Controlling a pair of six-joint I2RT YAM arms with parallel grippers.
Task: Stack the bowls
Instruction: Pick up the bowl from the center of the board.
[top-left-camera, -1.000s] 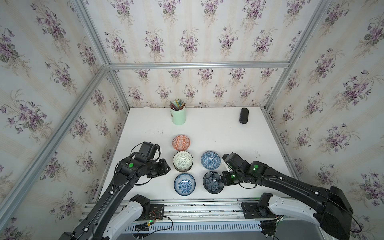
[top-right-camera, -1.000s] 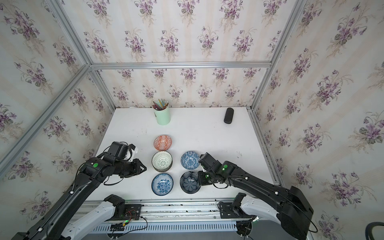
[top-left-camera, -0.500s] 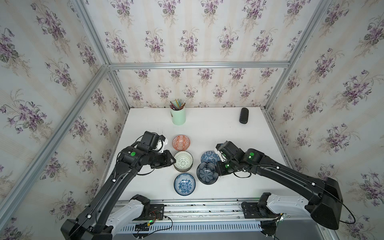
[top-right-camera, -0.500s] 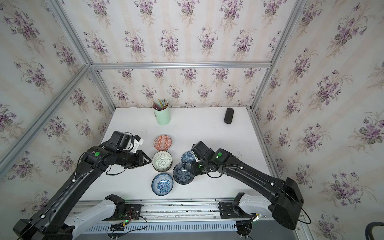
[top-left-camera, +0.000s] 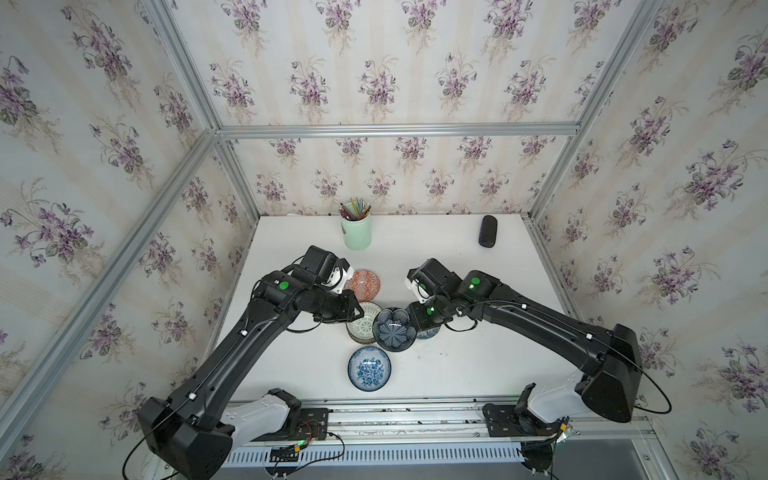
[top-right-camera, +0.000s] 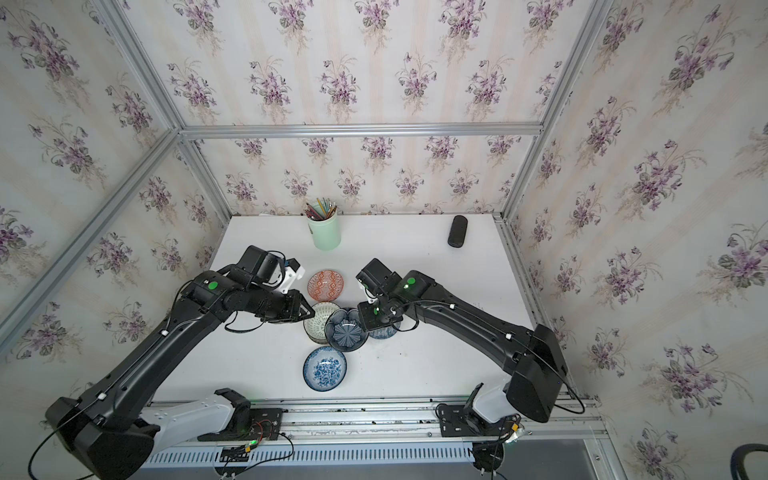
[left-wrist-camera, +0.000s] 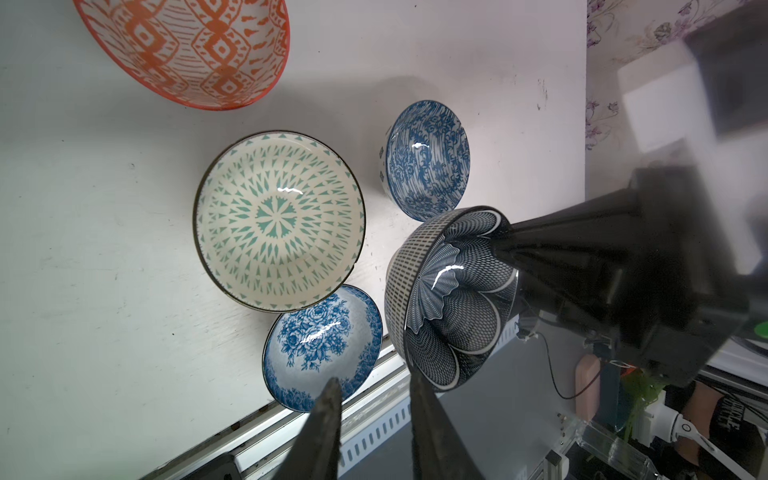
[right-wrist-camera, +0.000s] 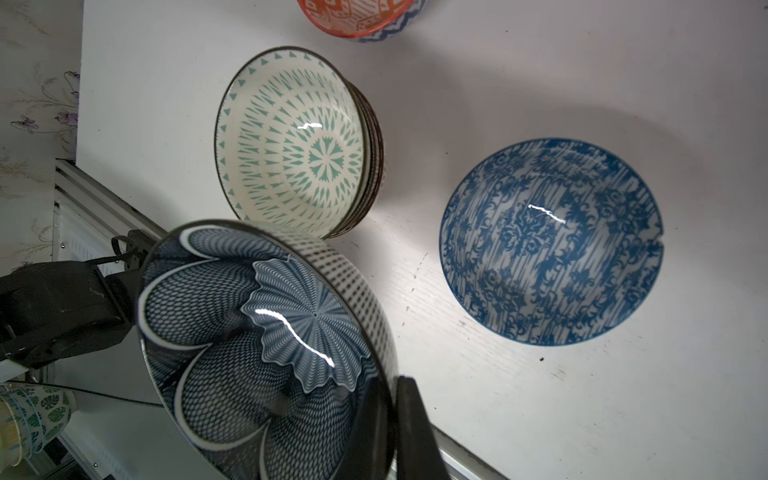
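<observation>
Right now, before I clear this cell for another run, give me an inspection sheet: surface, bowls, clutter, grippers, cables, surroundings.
Surface: white table, a few dark specks, no spill.
Job's things: navy petal bowl held above the table beside the green-lattice bowl, which tops a stack; orange bowl, blue floral bowl and blue patterned bowl rest on the table.
Clutter: mint pencil cup and dark case at the back.
Grippers: right gripper shut on the navy petal bowl's rim; left gripper open, empty.
Cables: loose wires at the front rail.
Surroundings: floral wallpaper walls, aluminium frame; a person and assorted items beyond the front edge.
</observation>
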